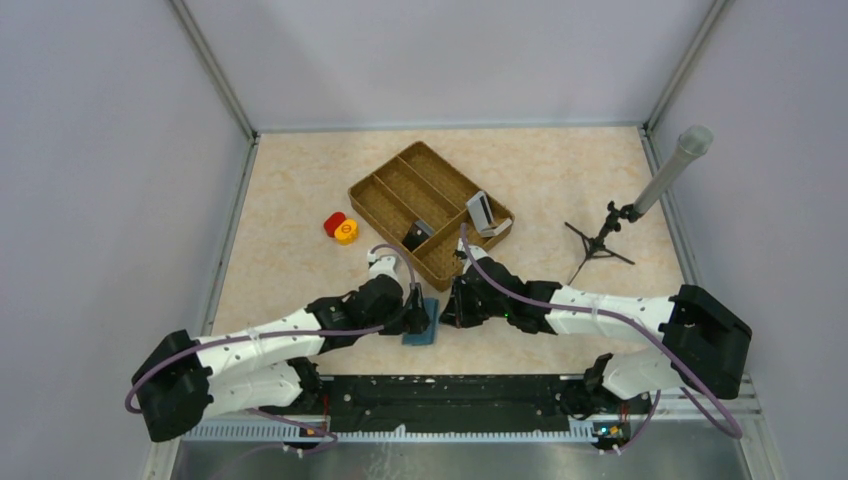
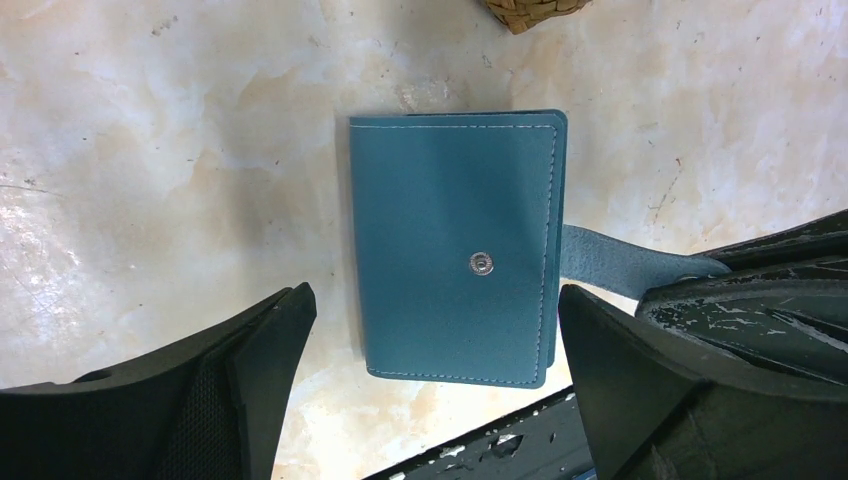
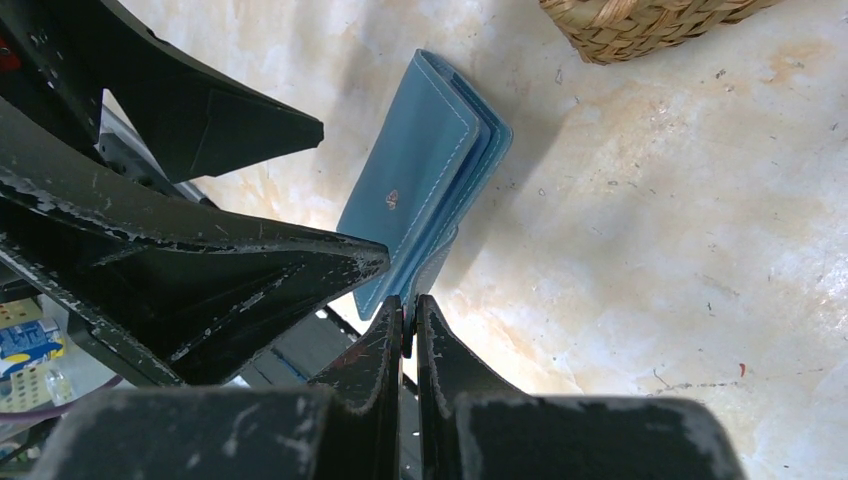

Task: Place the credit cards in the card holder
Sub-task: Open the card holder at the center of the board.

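Right gripper (image 3: 405,312) is pinched together on the closing tab (image 2: 610,262) of the card holder (image 2: 450,240), which lies folded on the tabletop (image 2: 150,150) near the woven tray (image 1: 400,185). Left gripper (image 2: 435,300) hangs spread wide astride the holder. A pull on the tab may drag the whole holder along unopened, since nothing pins it down; the thin tab could also slip free.

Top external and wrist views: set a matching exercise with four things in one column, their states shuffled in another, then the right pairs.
Things:
1 left gripper
2 right gripper
3 card holder
4 woven tray

States:
A folded, snap stud facing up
B shut on the closing tab
C holds pale cards
D open, straddling the card holder

Pairs: 1-D, 2-B, 3-A, 4-C
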Action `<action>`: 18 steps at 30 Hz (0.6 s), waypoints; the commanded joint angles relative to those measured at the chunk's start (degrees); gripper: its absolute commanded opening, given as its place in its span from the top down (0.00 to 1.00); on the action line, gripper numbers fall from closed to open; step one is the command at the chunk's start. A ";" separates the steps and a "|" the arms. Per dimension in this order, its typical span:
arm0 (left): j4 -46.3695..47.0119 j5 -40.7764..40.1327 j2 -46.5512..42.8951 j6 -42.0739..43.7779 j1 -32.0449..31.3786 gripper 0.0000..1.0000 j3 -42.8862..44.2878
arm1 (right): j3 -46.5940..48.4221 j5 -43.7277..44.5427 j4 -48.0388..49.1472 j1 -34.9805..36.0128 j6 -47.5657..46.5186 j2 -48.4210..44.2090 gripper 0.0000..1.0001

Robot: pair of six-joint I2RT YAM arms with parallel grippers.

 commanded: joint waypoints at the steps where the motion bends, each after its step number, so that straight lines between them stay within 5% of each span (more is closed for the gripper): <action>1: 1.25 -0.37 -0.97 0.07 -0.21 0.01 -0.85 | 0.26 0.68 0.45 0.27 -0.82 -0.84 1.00; 18: 4.30 3.14 3.34 2.74 -0.29 0.01 0.00 | -0.17 0.60 0.63 0.30 -0.68 -0.72 1.00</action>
